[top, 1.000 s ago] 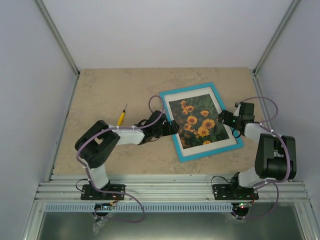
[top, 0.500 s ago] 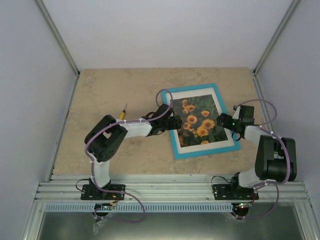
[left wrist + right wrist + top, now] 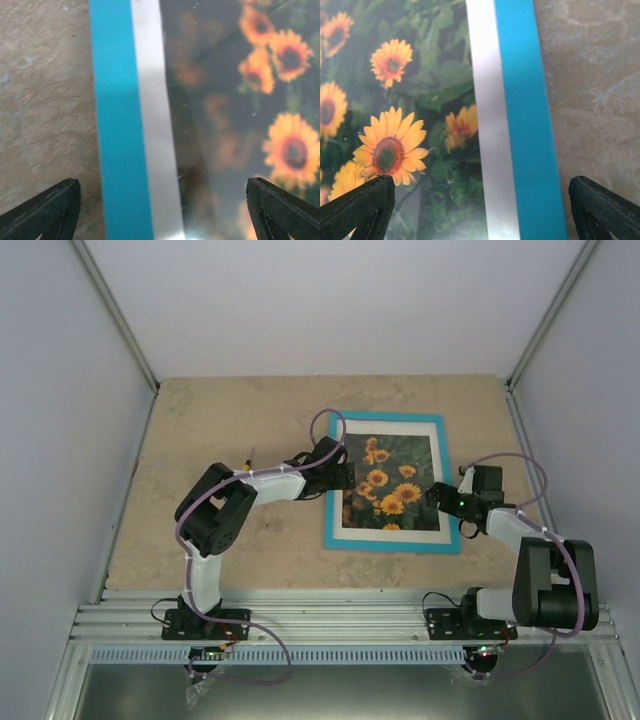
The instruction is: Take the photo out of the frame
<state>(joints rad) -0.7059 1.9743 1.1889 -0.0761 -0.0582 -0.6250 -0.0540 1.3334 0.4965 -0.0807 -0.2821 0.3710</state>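
On the beige tabletop (image 3: 200, 420), overhead view: the frame (image 3: 390, 543) is laid flat and face up, right of centre, its sides roughly squared to the tabletop's edges. The photo (image 3: 385, 485) is seen seated inside it, bordered by the white mat (image 3: 437, 480); nothing has been taken out yet. The left gripper (image 3: 340, 476) is set at the frame's left side and the right gripper (image 3: 441, 496) at its right side, an arrangement judged to steady or shift the frame from both flanks. A yellow-handled screwdriver (image 3: 246, 460) is partly hidden behind the left arm. Bare tabletop is seen on all four sides of the frame, widest on the left.

Left wrist view: the fingers (image 3: 50, 210) are spread wide, one over bare tabletop, the other over the glazed photo (image 3: 240, 100), so that the frame's left side is straddled. Nothing is pinched; contact with the surface cannot be told.

Right wrist view: the mirrored arrangement is recorded. The fingers (image 3: 355, 210) are spread wide, one over sunflowers, one over tabletop, with mat strip and frame (image 3: 525, 125) between them. Nothing is pinched. The frame's outer edge lies flush on the tabletop, so little purchase beneath it is judged available.
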